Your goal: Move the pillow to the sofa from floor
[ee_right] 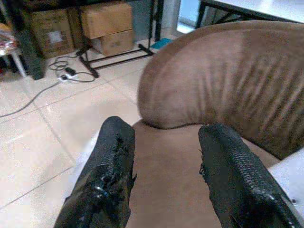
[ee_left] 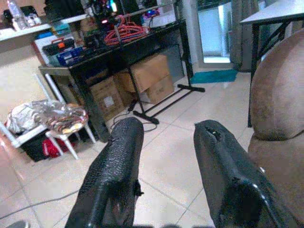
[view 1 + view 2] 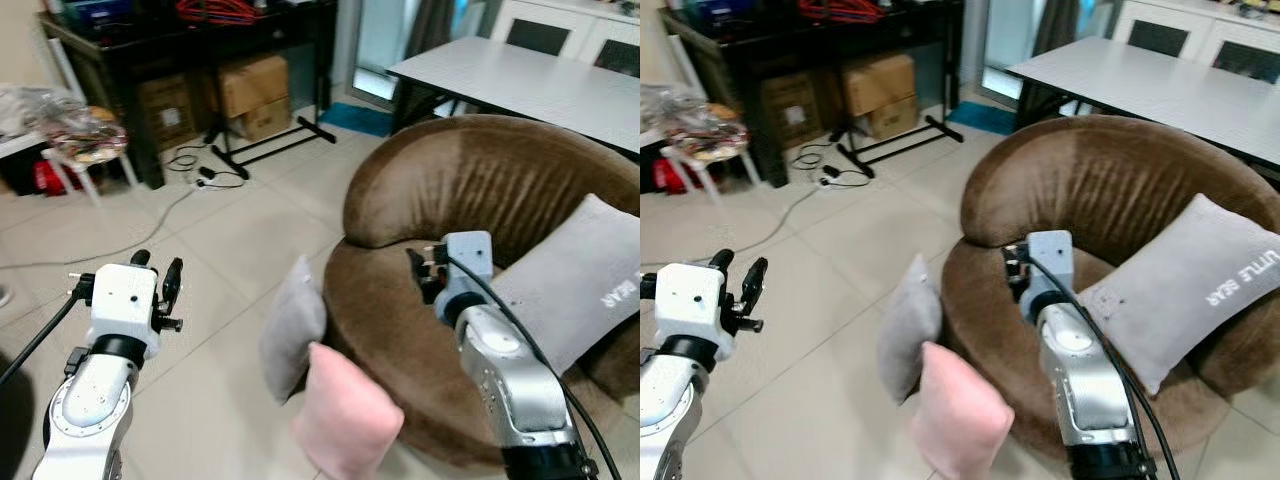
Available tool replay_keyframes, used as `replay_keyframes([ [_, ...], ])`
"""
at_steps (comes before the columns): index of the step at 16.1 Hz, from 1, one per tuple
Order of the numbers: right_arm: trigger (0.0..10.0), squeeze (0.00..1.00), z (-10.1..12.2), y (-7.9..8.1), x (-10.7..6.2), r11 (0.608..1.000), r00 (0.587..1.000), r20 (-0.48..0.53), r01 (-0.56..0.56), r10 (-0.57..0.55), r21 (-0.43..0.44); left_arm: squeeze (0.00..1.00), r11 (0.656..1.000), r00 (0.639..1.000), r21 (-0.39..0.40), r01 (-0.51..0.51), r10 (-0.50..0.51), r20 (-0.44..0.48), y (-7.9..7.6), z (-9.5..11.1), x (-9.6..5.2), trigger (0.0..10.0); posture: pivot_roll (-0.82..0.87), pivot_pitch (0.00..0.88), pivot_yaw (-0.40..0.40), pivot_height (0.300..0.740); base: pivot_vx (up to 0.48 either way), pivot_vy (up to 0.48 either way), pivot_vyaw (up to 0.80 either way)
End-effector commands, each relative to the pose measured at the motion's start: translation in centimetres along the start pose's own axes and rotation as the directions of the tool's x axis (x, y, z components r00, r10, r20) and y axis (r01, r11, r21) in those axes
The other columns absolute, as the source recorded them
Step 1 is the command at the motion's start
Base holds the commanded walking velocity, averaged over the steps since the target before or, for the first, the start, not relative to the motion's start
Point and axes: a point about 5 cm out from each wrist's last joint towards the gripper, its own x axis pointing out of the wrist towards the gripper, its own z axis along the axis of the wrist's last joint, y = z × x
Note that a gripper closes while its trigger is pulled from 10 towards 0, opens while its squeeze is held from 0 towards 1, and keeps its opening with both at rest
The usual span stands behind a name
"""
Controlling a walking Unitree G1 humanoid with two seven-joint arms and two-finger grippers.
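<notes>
Pink pillow (image 3: 345,415) and grey pillow (image 3: 293,327) on floor, leaning against sofa (image 3: 470,190). My left gripper (image 2: 164,156) and right gripper (image 1: 166,161) both apart, empty. Risk I see: one-gripper pinch slips on soft fabric, pillow drops.

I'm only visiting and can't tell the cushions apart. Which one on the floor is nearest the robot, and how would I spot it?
Start at the round brown sofa. Two pillows lean against its front edge, down on the tiled floor. The nearer one is the pink pillow, just in front of a grey pillow; its colour sets it apart, since the pillow with lettering up on the seat is grey too.
</notes>
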Motion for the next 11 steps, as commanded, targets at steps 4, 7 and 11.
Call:
replay_keyframes([
  [4, 10.0, 0.00, -0.22, -0.45, -0.14, 0.999, 1.000, -0.005, 0.023, -0.023, 0.024, 0.00, 0.999, 0.999, 0.025, 0.030, -0.030, 0.021, -0.25, 0.39, 0.01, 10.0, 0.03, 0.000, 0.010, 0.740, 0.259, 0.000, 0.00],
  [7, 10.0, 0.00, -0.64, -0.58, -0.28, 0.998, 1.000, -0.017, 0.014, -0.013, 0.067, 0.00, 0.998, 0.999, 0.047, 0.040, -0.041, 0.025, -0.44, 0.39, 0.04, 10.0, 0.02, 0.000, 0.014, 0.725, 0.000, 0.000, 0.00],
  [11, 10.0, 0.00, -0.74, -0.61, -0.43, 0.998, 1.000, 0.003, 0.002, -0.003, 0.065, 0.00, 0.997, 1.000, 0.075, 0.014, -0.015, 0.016, -0.07, 0.10, 0.16, 10.0, 0.02, 0.000, 0.010, 0.680, 0.000, 0.000, 0.00],
])
